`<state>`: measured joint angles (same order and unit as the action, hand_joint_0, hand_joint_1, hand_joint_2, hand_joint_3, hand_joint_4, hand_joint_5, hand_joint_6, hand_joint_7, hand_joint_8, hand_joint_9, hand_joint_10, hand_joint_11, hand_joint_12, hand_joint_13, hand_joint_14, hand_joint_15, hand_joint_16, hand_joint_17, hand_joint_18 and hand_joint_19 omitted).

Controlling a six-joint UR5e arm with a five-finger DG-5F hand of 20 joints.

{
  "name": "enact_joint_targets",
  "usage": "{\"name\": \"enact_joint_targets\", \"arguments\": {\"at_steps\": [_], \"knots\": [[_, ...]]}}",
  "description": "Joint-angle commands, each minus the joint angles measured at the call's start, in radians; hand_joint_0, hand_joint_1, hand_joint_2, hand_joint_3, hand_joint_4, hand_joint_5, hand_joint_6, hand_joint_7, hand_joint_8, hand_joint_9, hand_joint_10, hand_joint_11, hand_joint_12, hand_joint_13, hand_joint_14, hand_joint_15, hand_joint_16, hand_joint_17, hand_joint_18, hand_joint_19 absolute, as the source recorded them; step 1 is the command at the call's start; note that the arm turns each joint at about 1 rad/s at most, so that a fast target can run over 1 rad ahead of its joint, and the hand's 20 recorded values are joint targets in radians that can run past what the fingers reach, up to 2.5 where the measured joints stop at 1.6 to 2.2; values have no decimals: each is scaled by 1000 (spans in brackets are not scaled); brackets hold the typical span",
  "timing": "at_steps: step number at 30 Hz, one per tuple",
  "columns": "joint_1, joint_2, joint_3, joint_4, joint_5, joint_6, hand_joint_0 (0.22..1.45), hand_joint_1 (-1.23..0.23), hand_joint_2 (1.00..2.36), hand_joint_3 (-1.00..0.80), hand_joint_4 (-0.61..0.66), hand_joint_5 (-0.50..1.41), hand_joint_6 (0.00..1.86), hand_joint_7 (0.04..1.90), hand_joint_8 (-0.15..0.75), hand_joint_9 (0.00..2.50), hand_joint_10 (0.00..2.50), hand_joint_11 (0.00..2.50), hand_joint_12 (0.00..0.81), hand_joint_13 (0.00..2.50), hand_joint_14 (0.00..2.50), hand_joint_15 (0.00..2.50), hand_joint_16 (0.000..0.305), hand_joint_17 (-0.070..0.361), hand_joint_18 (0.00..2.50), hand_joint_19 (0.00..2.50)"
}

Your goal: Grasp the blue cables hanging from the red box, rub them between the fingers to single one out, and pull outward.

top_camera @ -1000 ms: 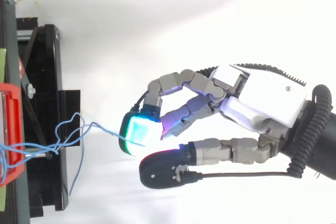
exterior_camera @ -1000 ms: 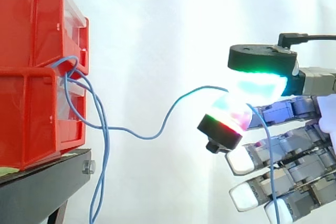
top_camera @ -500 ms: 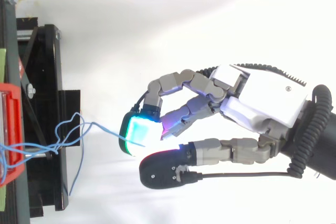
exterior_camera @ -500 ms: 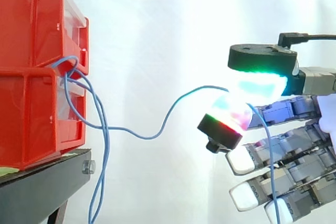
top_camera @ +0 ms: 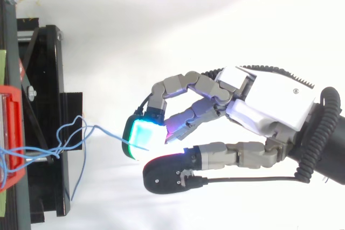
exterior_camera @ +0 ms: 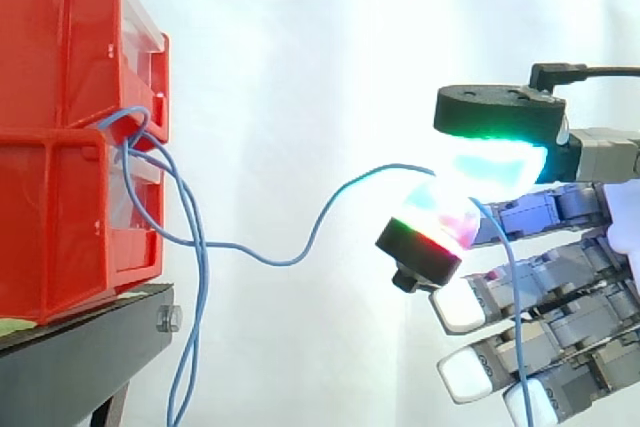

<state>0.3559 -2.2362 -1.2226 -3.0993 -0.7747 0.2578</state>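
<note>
Thin blue cables (exterior_camera: pixel 190 247) hang from the front of the stacked red boxes (exterior_camera: pixel 60 137) at the left of the side view. One blue cable (exterior_camera: pixel 330 209) runs in a slack curve from the boxes to my hand (top_camera: pixel 269 106) and is pinched between the thumb pad (exterior_camera: pixel 495 147) glowing green and a fingertip (exterior_camera: pixel 435 227) glowing cyan and red. Its free end drops down past the lower fingers (exterior_camera: pixel 515 347). The other strands hang loose beside the boxes. In the top view the same cable (top_camera: pixel 108 132) reaches the glowing pad (top_camera: pixel 143 138).
The red boxes stand on a black stand (exterior_camera: pixel 80 357), whose frame (top_camera: pixel 46 122) lies at the left of the top view. A white curtain backs the scene. Open space lies between the boxes and my hand.
</note>
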Motion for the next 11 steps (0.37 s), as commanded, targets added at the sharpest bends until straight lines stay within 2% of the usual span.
{"name": "enact_joint_targets", "arguments": {"at_steps": [1, 11], "knots": [[0, 0, 0, -1, 0, 0, 609, -806, 1009, -138, -65, -101, 904, 1086, 292, 1014, 13, 453, 392, 842, 17, 466, 53, 118, 800, 438], [0, 1, 0, 1, 0, 0, 609, -806, 1008, -138, -62, -102, 904, 1080, 290, 1015, 13, 453, 396, 841, 17, 461, 53, 119, 800, 438]]}}
